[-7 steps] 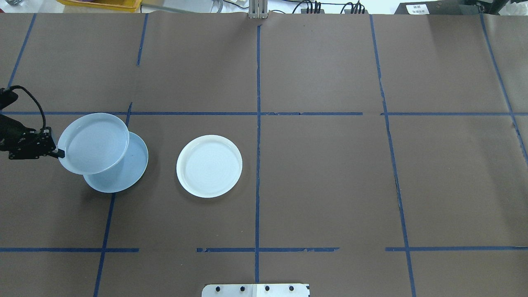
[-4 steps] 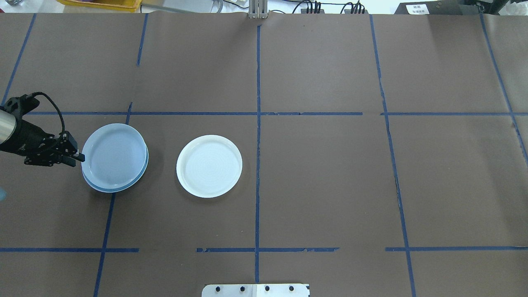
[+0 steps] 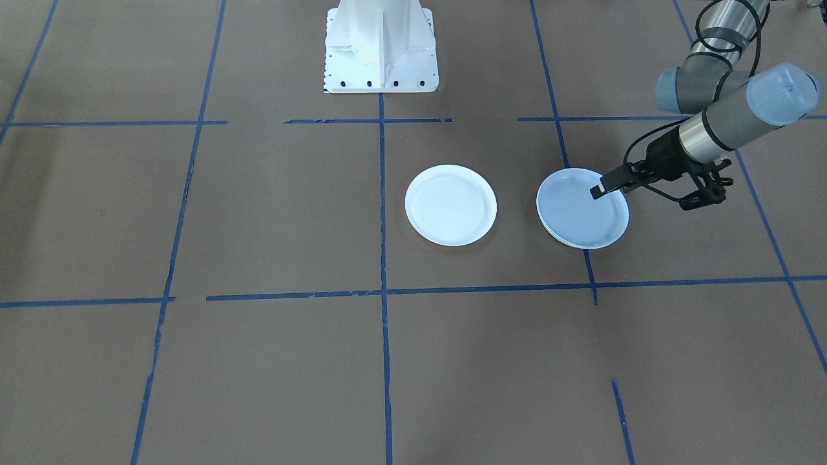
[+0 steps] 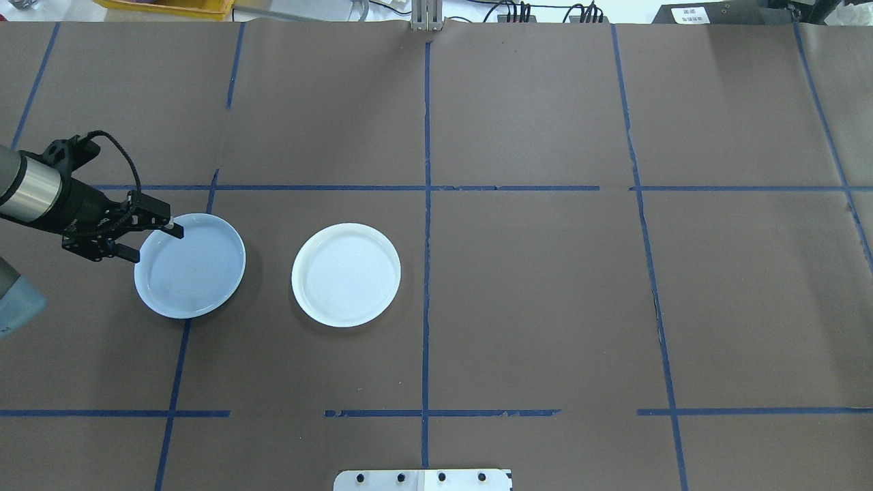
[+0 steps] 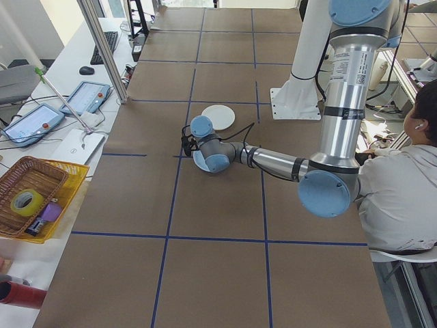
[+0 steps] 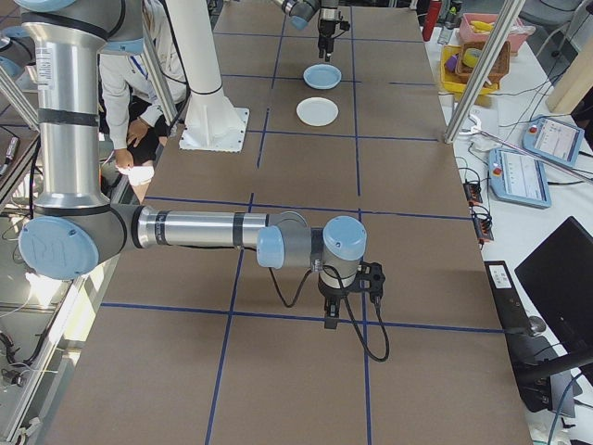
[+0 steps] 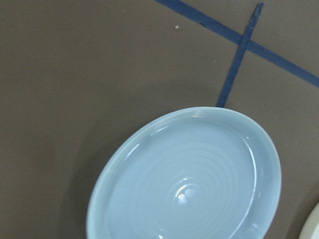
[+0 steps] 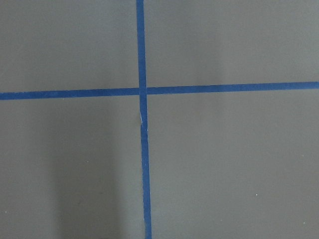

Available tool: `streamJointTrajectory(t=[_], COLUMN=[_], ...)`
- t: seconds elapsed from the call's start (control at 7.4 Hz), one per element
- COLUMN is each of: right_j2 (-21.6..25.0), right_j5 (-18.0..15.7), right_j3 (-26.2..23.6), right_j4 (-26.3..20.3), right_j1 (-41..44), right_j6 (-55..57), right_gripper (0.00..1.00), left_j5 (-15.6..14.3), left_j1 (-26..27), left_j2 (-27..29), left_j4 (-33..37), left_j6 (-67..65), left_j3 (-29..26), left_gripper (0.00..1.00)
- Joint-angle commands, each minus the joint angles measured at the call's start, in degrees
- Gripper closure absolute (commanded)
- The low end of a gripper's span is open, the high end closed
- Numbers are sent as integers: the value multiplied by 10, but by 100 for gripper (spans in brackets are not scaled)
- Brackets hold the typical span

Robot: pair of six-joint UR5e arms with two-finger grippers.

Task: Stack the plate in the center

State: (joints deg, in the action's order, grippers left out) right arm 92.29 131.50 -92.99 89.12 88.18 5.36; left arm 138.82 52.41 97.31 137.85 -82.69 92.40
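Overhead view, ringed plate: pale blue, faint concentric rings on its face; lies left of the table's middle, on top of another plate of the same size.
Overhead view, left gripper: jaws spread wide with nothing between them; one finger over the ringed plate's far-left rim, the other outside the rim.
Overhead view, white plate: brighter, alone on the brown table, just right of the stack; nothing in it.
Overhead view, label: white, on a dark box at the far edge; writing too small to read.
Front view, center plate: pale blue-grey; lies under the ringed plate, only a thin lower rim showing.
Left side view, wicker basket: sits in a yellow tray at the bench edge; holds a roll of tape; a small purple item lies beside the basket in the tray.
Left side view, person: seated beside the robot's base.
Right side view, right gripper: points down at the table well away from the plates; how far its jaws stand apart cannot be told.
Left wrist view: ringed plate fills the lower frame, nothing in it.
Right wrist view, blue tape: crossing lines on bare table.
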Motion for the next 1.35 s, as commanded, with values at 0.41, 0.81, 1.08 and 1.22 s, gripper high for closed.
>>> streamJointTrajectory(t=[0.41, 0.81, 1.08, 1.22], right_j2=[0, 0, 0, 0], right_j5=[1, 1, 1, 1], right_j3=[0, 0, 0, 0], right_j4=[0, 0, 0, 0], right_j1=[0, 0, 0, 0], right_j6=[0, 0, 0, 0], right_gripper=[0, 0, 0, 0], left_j5=[-138, -184, -184, -184], left_j1=[-121, -179, -185, -187], left_j2=[97, 108, 108, 109], left_j4=[-1, -1, -1, 0], left_j6=[-115, -139, -138, -137], left_j3=[-3, -11, -17, -20], left_gripper=[0, 0, 21, 47])
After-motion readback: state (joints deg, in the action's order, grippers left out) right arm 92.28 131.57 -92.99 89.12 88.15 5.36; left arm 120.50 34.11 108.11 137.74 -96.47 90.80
